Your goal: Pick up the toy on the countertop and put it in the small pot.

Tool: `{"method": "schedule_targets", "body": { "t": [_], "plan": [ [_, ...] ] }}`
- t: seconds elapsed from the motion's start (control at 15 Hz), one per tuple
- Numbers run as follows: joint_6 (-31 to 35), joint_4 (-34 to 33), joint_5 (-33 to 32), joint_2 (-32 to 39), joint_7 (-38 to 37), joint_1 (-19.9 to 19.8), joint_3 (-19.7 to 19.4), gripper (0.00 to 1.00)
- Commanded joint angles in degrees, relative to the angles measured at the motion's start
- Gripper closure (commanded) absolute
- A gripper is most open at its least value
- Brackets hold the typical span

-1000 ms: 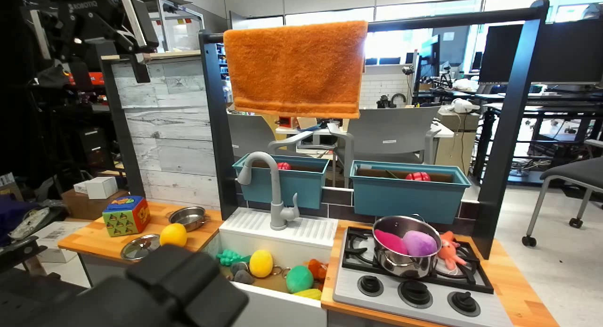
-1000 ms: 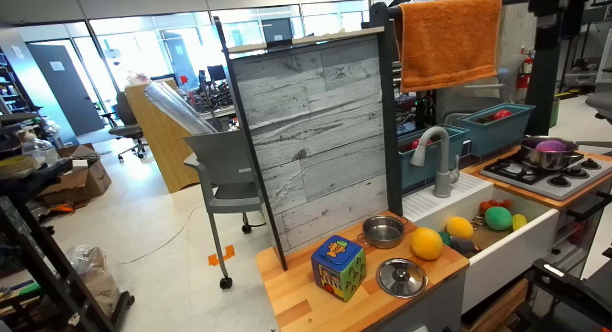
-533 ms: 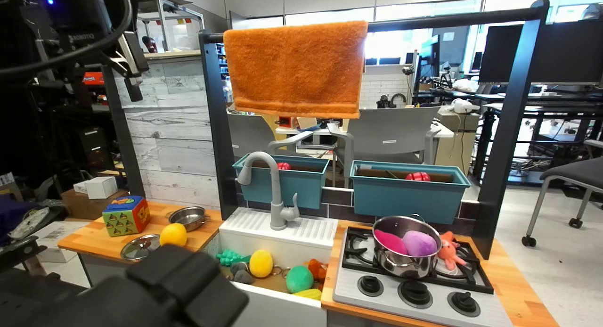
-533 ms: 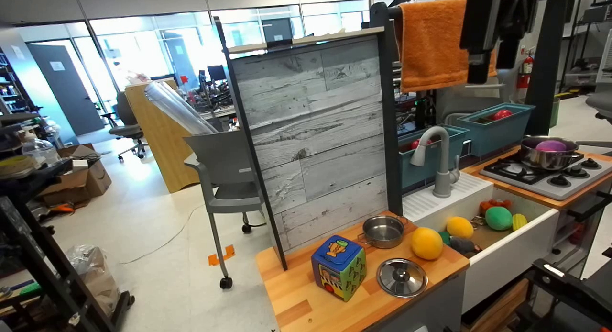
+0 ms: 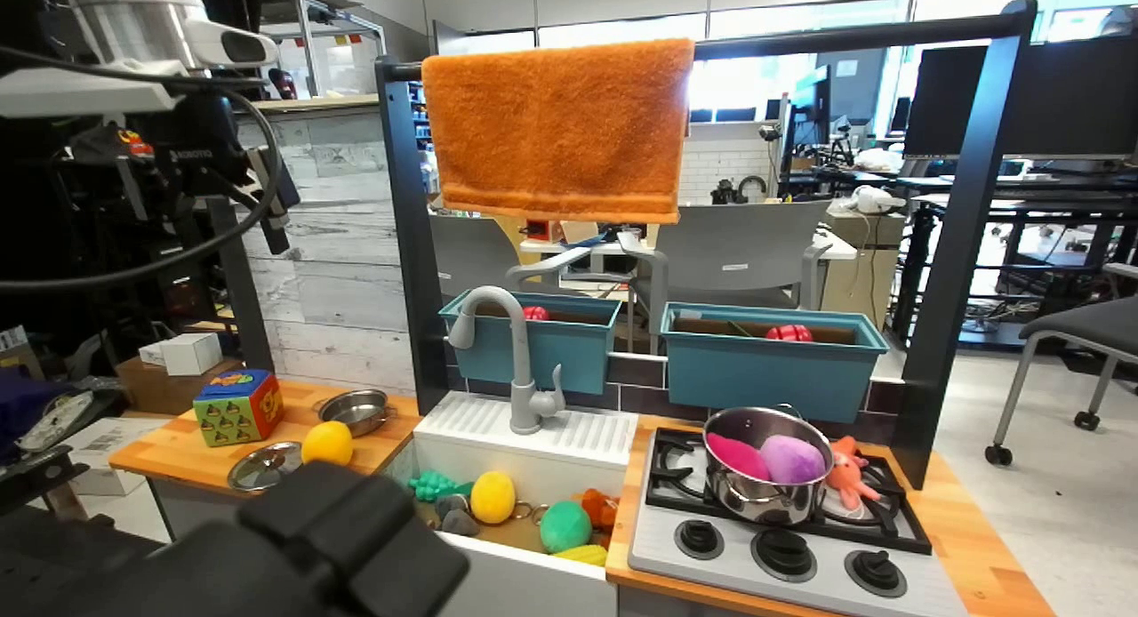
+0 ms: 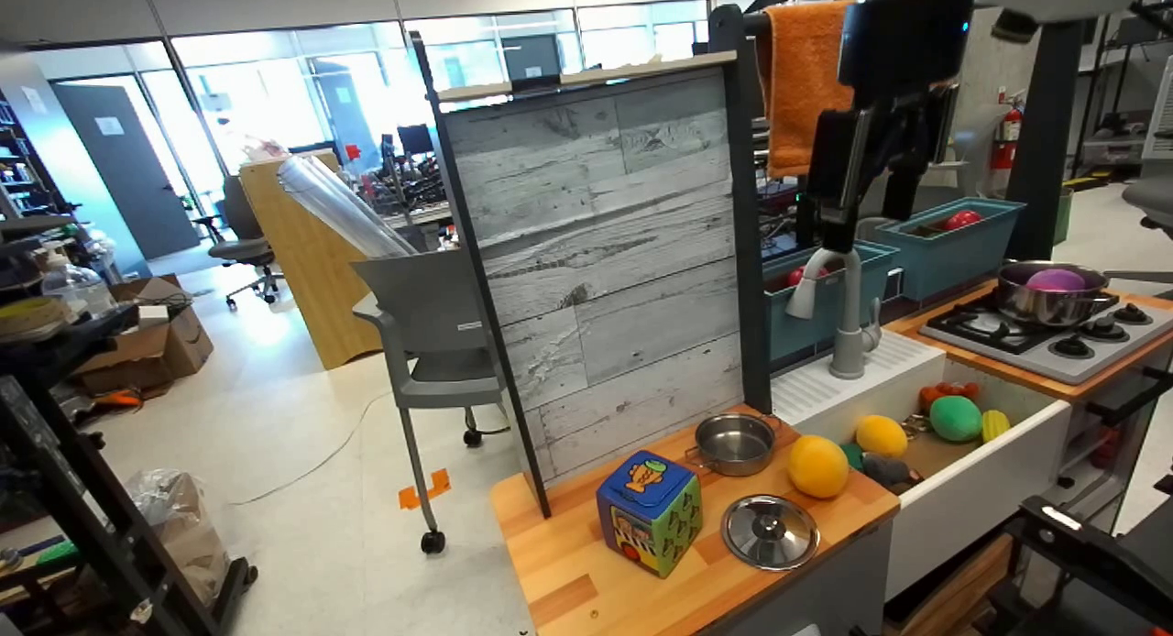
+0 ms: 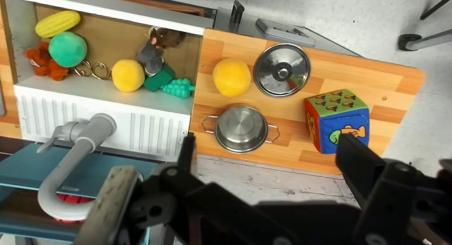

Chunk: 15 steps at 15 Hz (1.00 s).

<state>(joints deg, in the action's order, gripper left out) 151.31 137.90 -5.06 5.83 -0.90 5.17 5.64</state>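
- Gripper, 1: raised, jaws wide apart.
- Cube, 1: multicoloured, on the left worktop.
- Lid, 1: metal, flat on the same worktop.
- Toy, 1: yellow, on that worktop, just beside the lid.
- Small pot, 1: upright, near the toy.
- Sink, 1: contents include yellow ball, 1; green ball, 1.
- Tap, 1: grey, behind the sink.
- Planters, 2: teal.
- Large pot, 1: on the stove; soft toys inside, 2.
- Knobs, 3: on the stove.
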Motion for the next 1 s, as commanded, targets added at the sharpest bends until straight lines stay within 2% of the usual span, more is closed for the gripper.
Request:
{"method": "schedule_targets", "body": {
  "t": [0.0,0.67,0.93],
  "plan": [
    [2.84,-2.09,-1.33,5.32,-0.43,0.52,-0.50,0.00],
    [18.54,-2.70,1.44,16.93,0.50,0.08,-0.27,0.00],
    [21.72,-5.46,2.00,22.66,0.46,-0.10,-0.72,0.00]
  ]
}}
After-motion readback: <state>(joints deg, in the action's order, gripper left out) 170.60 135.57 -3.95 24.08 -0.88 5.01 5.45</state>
